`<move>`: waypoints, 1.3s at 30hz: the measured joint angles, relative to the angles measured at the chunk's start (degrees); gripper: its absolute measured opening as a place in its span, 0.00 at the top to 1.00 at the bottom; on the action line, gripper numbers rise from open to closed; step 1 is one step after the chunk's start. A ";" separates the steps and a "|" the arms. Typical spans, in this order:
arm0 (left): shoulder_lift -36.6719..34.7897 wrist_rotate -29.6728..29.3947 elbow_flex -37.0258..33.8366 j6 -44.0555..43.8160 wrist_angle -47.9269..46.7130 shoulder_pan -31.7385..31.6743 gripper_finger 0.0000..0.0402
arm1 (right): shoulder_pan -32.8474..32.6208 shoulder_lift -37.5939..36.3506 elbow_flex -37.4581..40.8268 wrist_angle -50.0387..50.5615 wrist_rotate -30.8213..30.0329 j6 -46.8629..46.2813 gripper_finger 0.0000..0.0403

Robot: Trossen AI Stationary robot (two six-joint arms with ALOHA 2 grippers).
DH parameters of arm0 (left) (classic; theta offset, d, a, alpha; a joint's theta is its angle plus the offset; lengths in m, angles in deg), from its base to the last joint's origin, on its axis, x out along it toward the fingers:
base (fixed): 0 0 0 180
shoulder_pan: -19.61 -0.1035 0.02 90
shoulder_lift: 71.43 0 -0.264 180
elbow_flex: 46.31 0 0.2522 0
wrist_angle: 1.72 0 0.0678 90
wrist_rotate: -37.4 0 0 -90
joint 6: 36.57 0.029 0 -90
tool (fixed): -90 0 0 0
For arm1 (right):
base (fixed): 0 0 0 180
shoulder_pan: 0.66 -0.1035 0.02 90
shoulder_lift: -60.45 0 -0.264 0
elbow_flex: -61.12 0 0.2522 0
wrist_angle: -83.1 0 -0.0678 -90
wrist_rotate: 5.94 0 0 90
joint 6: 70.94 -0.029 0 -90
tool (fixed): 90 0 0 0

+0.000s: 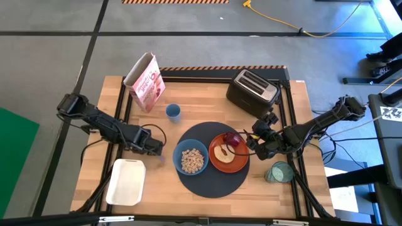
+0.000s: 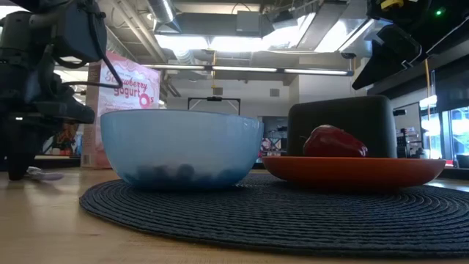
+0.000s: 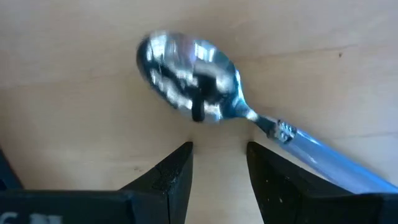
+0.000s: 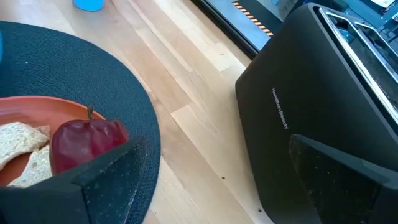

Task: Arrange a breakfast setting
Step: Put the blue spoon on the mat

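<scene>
I have the cereal bowl (image 1: 191, 159) and the orange plate (image 1: 228, 152) on the mat (image 1: 211, 159); my left hand (image 3: 217, 171), spread, hovers over the spoon (image 3: 205, 87) on the worktop (image 1: 201, 94), unplaced.

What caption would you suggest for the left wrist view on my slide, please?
Left gripper hovers with open fingers over a metal spoon lying on the wooden table.

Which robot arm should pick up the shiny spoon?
The left one, probably. The left gripper hangs open just above the shiny metal spoon on the wooden table. The right gripper is far across, by the orange round plate.
</scene>
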 joint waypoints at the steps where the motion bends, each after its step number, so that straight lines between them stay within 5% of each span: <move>1: -0.20 -0.13 -0.01 0.15 -0.08 -0.02 0.63 | 0.00 0.00 0.00 -0.06 0.04 0.04 0.05; 14: -4.05 -2.40 -0.03 7.34 -0.11 -0.02 0.63 | 0.00 0.00 0.00 -0.12 0.06 0.30 0.05; 22: -4.05 1.71 1.68 16.09 -1.27 -0.35 0.63 | 0.00 0.00 0.00 -0.12 0.06 0.34 0.05; 31: -4.05 -3.06 9.05 50.30 -2.38 -3.17 0.63 | 0.00 0.00 0.00 -0.12 0.02 0.78 0.05; 39: -1.97 -8.46 8.12 75.94 -3.69 -3.33 0.63 | 0.00 0.00 0.00 -0.27 0.04 0.81 0.05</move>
